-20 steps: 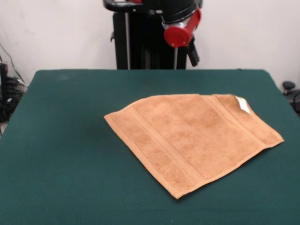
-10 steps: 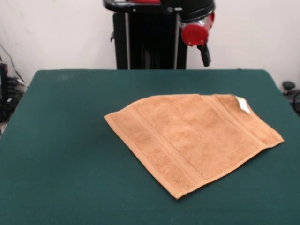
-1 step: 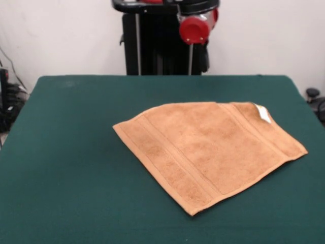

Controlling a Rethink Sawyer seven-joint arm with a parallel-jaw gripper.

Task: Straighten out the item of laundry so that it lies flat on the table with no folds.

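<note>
Plainly, the towel [image 3: 208, 150] lay spread on the table [image 3: 71, 152], somewhat right of the middle and turned at an angle to the table's edges, one corner pointing toward the camera. Its surface looked nearly flat, with woven bands running near the two short ends and a small white tag [image 3: 263, 113] showing at the far right corner. That corner seemed slightly doubled or lifted where the tag sat, though whether it was a true fold could not be told from this view. The rest of the green top around it was bare. Judging from this, little remained to do, and the main risk was in overdoing it: a further pinch and drag on cloth that already lay flat could bunch the terry against the felt-like top or flip an edge over, making a new fold. A grasp aimed at the tag corner could also catch only the tag and tug the whole towel askew. The arm [image 3: 195, 28] was drawn up at the far side, well above and apart from the towel, showing a red round part and a dark piece hanging beside it. The hand itself was not clearly shown, so I cannot tell whether it was apart or together; it touched and held nothing visible.
</note>
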